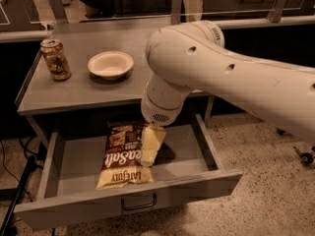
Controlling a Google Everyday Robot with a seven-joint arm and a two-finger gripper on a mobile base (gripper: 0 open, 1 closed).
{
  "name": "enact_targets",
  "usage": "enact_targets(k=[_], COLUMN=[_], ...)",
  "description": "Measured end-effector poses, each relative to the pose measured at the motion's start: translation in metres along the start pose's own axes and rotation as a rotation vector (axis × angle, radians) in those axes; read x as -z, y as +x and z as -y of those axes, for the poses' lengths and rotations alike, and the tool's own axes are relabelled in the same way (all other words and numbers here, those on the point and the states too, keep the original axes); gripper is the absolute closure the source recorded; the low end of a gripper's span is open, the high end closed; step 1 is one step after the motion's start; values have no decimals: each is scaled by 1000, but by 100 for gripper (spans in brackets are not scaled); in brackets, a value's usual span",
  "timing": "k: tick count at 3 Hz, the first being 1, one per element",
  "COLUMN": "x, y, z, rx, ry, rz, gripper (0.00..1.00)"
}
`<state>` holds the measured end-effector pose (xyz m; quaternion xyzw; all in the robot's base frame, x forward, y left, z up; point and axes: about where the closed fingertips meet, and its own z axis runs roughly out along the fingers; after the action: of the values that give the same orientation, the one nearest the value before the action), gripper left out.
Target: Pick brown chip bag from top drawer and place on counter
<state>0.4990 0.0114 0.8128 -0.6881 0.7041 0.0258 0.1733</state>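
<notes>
The brown chip bag (119, 154) lies flat in the open top drawer (74, 163), cream band toward the drawer front, white "Sea Salt" lettering up. My gripper (149, 152) hangs from the big white arm (206, 68) and reaches down into the drawer. It is over the bag's right edge and covers part of it. I cannot tell whether it touches the bag. The grey counter (98, 93) is directly above the drawer. The drawer's dark wire handle (139, 204) shows on its front panel.
A printed drink can (55, 59) stands at the counter's left. A white bowl (110, 64) sits beside it. A long dark counter with glass panels (123, 4) runs behind. Speckled floor (266, 195) lies to the right. A dark pole (17, 195) leans at lower left.
</notes>
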Motion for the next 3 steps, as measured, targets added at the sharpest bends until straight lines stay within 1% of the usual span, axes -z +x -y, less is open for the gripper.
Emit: enact_targets(k=[1,2,3], x=[-31,-32,-40], y=[-9,-9,-14], z=[8,8,3], rx=[-5,-5,0], ry=[-1,-2,-16], rz=[7,7,0], gripper=[0,0,0])
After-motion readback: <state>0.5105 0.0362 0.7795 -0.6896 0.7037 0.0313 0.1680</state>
